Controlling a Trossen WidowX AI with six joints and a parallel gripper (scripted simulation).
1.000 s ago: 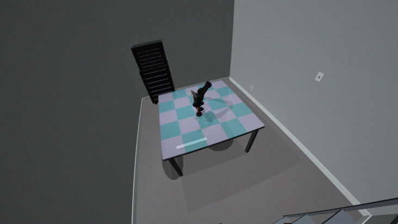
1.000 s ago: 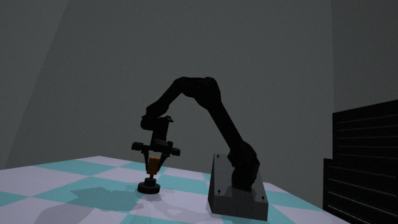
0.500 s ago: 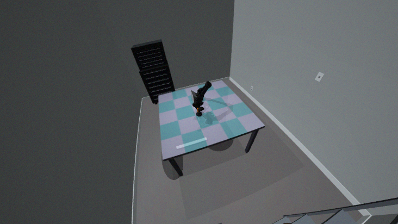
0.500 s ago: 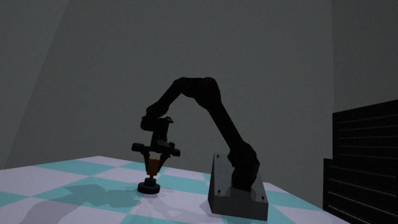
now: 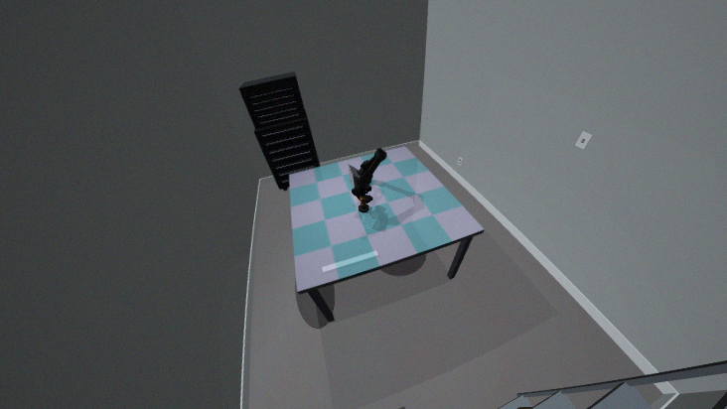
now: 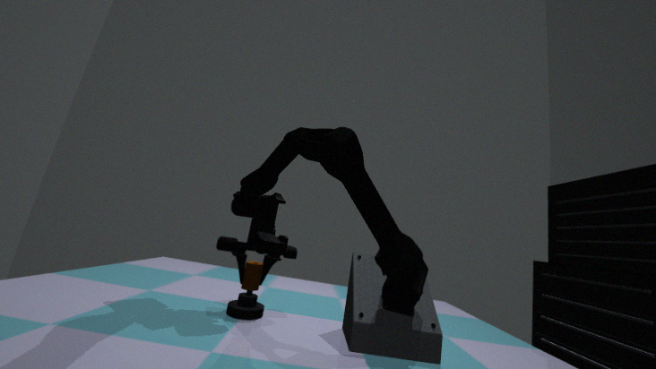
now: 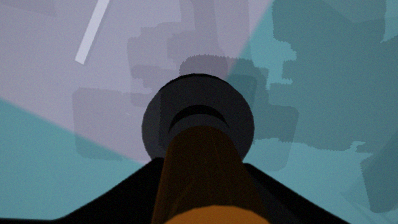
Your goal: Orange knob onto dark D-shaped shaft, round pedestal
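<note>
The orange knob (image 5: 362, 201) (image 6: 253, 270) (image 7: 200, 175) is upright between the fingers of my gripper (image 6: 252, 280) (image 7: 202, 165), which is shut on it. The round dark pedestal (image 5: 363, 208) (image 6: 245, 312) (image 7: 200, 90) stands on the table directly below, with a narrower raised step in its middle. A short piece of the dark shaft (image 6: 249, 292) shows between the knob's lower end and the step, so the knob is above the pedestal, not down on it. The knob hides the shaft in the wrist view. The hole and both flat sides are hidden.
The checkered table (image 5: 310, 238) (image 6: 137, 350) carries the arm's grey wedge-shaped base (image 6: 366, 293), right of the pedestal in the exterior view. A thin white strip (image 5: 350, 261) (image 7: 92, 32) lies near the table's edge. A black cabinet (image 5: 277, 103) (image 6: 596, 228) stands beyond the table.
</note>
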